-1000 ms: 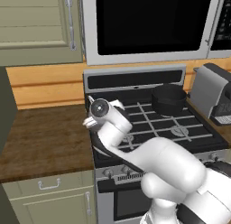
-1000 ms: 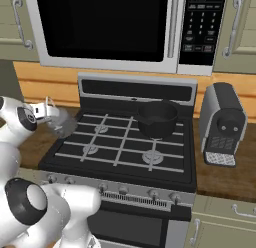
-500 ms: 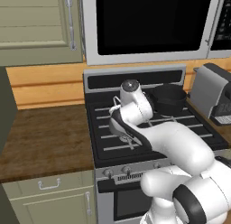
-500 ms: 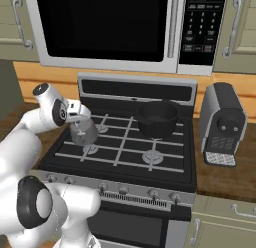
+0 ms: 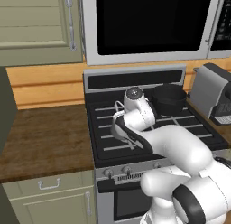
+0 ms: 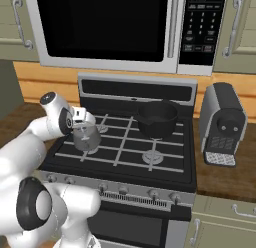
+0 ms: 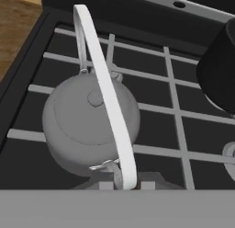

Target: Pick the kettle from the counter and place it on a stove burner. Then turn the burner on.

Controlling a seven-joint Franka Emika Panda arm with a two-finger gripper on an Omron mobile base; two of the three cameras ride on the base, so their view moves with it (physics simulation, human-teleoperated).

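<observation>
Kettle (image 7: 89, 123) directly under the gripper (image 7: 123, 183), squat grey body sitting on the grey grate bars at the front left of the black stovetop (image 6: 170, 162). Pale wire handle arches up over the domed lid and runs down between the two finger tips at the near edge of the hand view. Jaws stand narrow, close on either side of the handle; whether they pinch the wire or merely flank it I cannot tell.

From the right base view the kettle (image 6: 87, 137) sits just below and in front of the gripper (image 6: 80, 123), the hand pointing down at it from the left. From the left base view the wrist covers most of it; the thin handle loop and part of the grey body of the kettle (image 5: 119, 109) show beside the hand.

Just beyond the gripper, a little to its right: a wide black pot (image 6: 157, 119) on the rear grate, apart from the kettle. Right of the kettle, at the front, a bare stove burner (image 6: 151, 156) under the bars.

To the gripper's left, the wood-grain counter (image 5: 43, 142).

Farther right, off the stove, a grey coffee machine (image 6: 226, 124). Farthest, above the stove, a microwave (image 6: 115, 29).
</observation>
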